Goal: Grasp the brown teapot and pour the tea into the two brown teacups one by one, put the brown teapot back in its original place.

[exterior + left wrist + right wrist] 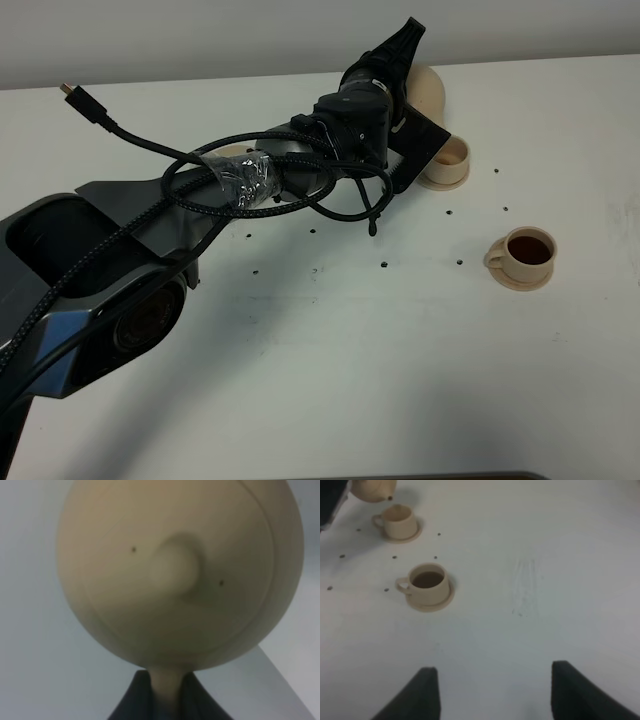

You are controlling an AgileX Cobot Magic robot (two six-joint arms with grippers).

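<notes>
The brown teapot [432, 88] hangs tilted in the air at the back of the table, my left gripper [412, 100] shut on its handle [167, 687]. Its lid and knob [175, 570] fill the left wrist view. Its spout [389, 498] points down just above the far teacup [446, 163] [399, 522], whose inside looks pale. The near teacup [525, 257] [426, 584] holds dark tea on its saucer. My right gripper [492, 695] is open over bare table, well short of both cups. The original place is hidden from view.
The left arm [300, 170], with looped black cables, crosses the table from the lower left to the back. A loose cable plug [72, 93] sticks out at the far left. Small dark dots [385, 265] mark the white tabletop.
</notes>
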